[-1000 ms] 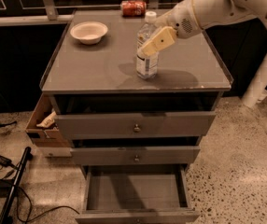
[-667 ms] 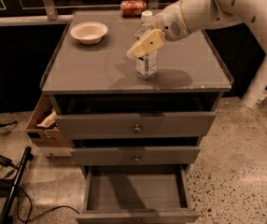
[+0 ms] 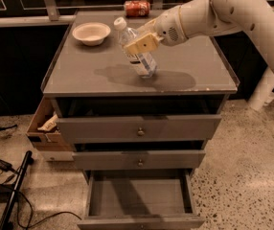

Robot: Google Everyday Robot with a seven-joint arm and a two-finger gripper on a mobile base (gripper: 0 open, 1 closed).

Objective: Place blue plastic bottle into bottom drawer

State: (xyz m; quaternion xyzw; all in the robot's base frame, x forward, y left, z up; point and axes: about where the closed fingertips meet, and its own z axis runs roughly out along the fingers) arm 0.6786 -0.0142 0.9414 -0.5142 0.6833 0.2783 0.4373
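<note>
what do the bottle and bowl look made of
The blue plastic bottle: clear, glossy plastic, you see through it; white cap. The bowl: matte off-white, likely paper or foam, unclear. The gripper is closing on the bottle's middle above the cabinet top.

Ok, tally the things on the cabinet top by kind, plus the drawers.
1 blue plastic bottle, tilted, with the gripper closing on it, on the cabinet top
1 bowl
1 red soda can
3 drawers, bottom drawer open
Total: 6

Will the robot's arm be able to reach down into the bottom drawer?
Probably yes: the bottom drawer stands pulled out, nothing over it. The gripper, up above the tabletop, is closing on the blue plastic bottle.
</note>
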